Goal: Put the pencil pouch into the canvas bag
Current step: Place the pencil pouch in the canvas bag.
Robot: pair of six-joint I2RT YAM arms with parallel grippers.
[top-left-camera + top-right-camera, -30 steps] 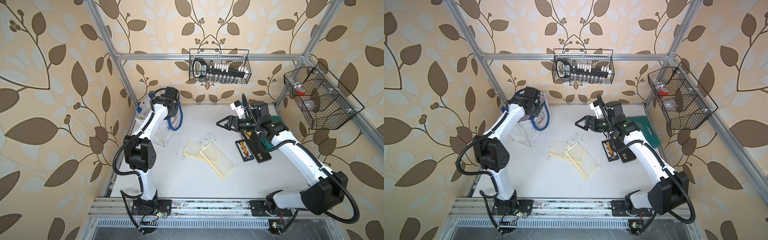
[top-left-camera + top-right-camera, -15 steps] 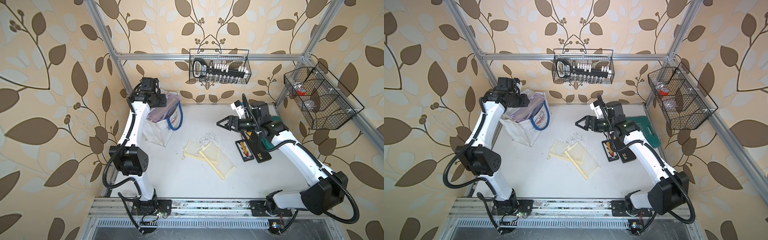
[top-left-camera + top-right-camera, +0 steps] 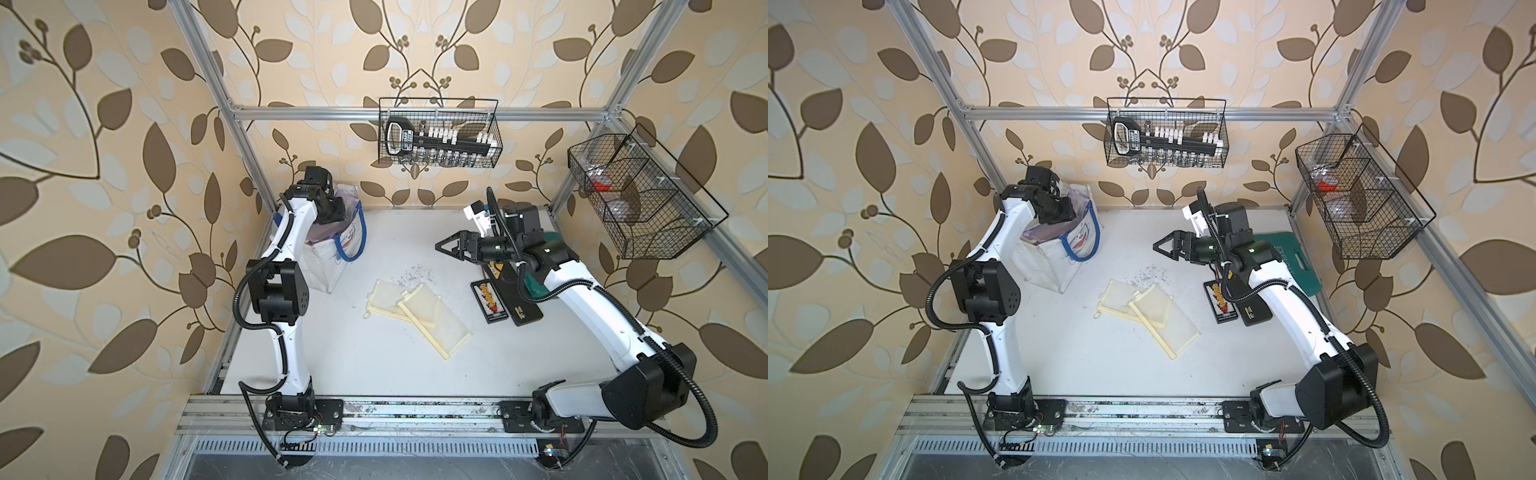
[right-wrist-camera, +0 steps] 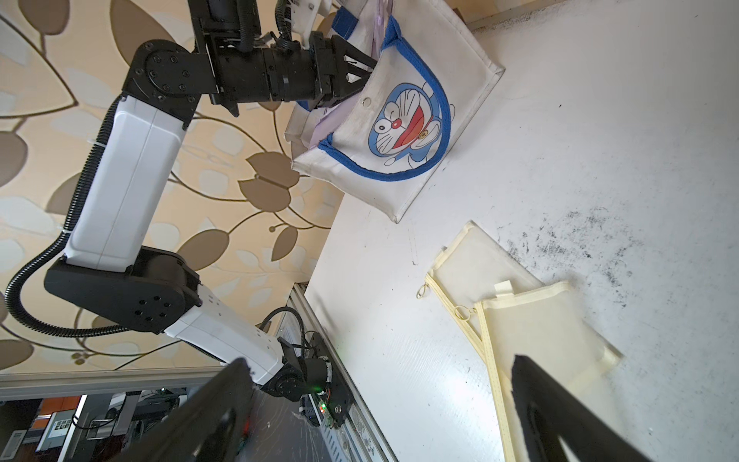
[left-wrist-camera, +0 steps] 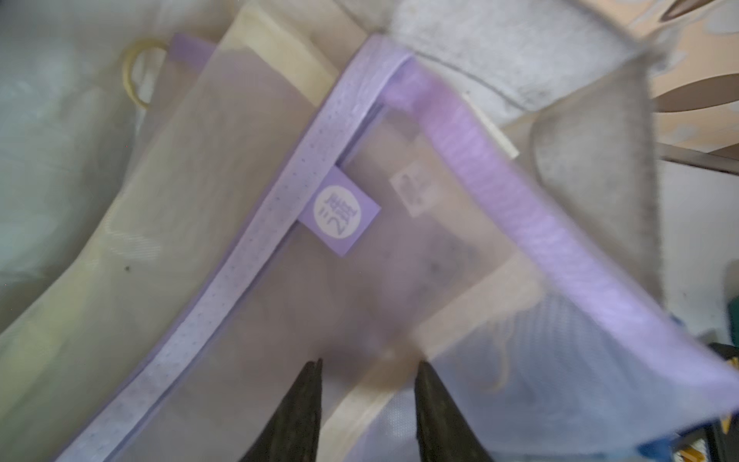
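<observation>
At the far left of the desk (image 3: 374, 374) I have the left end effector (image 5: 368, 363) poised in the mouth of the white canvas bag with blue rope handles (image 3: 322, 270). Its jaws are partly apart, with nothing pinched between them that I can see. The lilac-trimmed sheer mesh pencil pouch (image 5: 400, 280) lies inside the bag on top of a cream one, so I judge this delivery essentially done. Mid-desk, two pale yellow mesh zip pouches (image 3: 432, 320) overlap each other, well apart from the bag; if they count, they are left to do. To the right, the right end effector (image 4: 380, 360) hovers wide open and empty. Beyond it lie black bit racks (image 3: 490, 301) and a teal plastic case (image 3: 1291, 257), neither blocking anything.
</observation>
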